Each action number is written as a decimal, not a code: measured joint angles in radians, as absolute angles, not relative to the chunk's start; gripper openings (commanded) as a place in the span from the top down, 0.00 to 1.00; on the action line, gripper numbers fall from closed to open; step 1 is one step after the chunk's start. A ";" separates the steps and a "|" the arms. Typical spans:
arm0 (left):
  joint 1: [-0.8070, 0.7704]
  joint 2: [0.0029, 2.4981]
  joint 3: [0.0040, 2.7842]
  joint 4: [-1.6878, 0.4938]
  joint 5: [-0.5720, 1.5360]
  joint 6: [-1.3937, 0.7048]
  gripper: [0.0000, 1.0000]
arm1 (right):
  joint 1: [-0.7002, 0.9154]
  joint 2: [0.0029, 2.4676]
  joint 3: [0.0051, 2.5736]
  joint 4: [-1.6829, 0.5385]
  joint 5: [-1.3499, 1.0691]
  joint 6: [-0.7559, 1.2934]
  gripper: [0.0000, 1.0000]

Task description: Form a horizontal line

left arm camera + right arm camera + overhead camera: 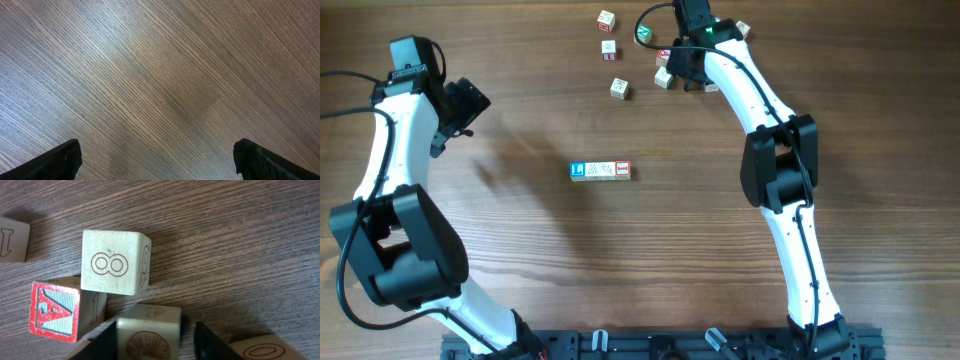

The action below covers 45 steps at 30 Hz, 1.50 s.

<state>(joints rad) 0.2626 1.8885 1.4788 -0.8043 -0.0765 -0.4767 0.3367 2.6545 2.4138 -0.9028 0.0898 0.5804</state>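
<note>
The horizontal line (pixel 601 171) lies at the table's middle: a short row of small wooden cubes set edge to edge, with a blue "L" at its left end, pale faces between, and a red face at its right end. My right gripper (pixel 682 68) is far back among loose cubes. In the right wrist view its fingers (pixel 155 341) straddle a pale cube with a shell picture (pixel 150 332). The left finger is against the cube and a gap shows at the right finger. My left gripper (pixel 468 105) is open and empty over bare wood (pixel 157 160) at the far left.
Loose cubes crowd the right gripper: an "8" cube (pixel 112 262), a red "A" cube (pixel 54 311), a pale one at the left edge (pixel 11 241) and one at the bottom right (pixel 260 351). More loose cubes (pixel 618 88) (pixel 607 19) and a green one (pixel 645 33) lie at the back.
</note>
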 measured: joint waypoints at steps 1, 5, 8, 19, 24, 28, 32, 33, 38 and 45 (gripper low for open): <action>0.263 1.888 1.479 -0.804 -0.076 -0.477 0.00 | 0.337 2.654 2.414 -0.899 0.090 0.579 0.52; 0.263 1.888 1.479 -0.804 -0.076 -0.477 0.00 | 0.337 2.654 2.414 -0.883 0.090 0.571 0.50; 0.263 1.888 1.479 -0.804 -0.076 -0.477 0.00 | 0.337 2.654 2.414 -0.878 0.090 0.543 0.69; 0.263 1.888 1.479 -0.804 -0.077 -0.477 0.00 | 0.337 2.594 2.411 -0.951 0.091 0.483 0.84; 0.263 1.888 1.479 -0.805 -0.077 -0.477 0.00 | 0.337 2.375 2.411 -1.100 0.080 0.461 0.84; 0.263 1.888 1.479 -0.804 -0.076 -0.477 0.00 | 0.337 2.309 2.412 -1.250 -0.025 0.439 0.84; 0.263 1.888 1.479 -0.804 -0.076 -0.477 0.00 | 0.345 2.309 2.357 -1.366 -0.102 0.439 0.83; 0.263 1.888 1.479 -0.804 -0.076 -0.477 0.00 | 0.357 2.309 2.325 -1.381 -0.108 0.439 0.83; 0.263 1.888 1.479 -0.804 -0.076 -0.477 0.00 | 0.491 2.305 2.164 -1.362 -0.122 0.441 0.83; 0.263 1.888 1.479 -0.804 -0.077 -0.477 0.00 | 0.599 2.306 1.962 -1.266 -0.134 0.444 0.83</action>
<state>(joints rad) 0.2626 1.8885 1.4788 -0.8040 -0.0769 -0.4767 0.5987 2.3058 1.9617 -1.2655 -0.1345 0.4442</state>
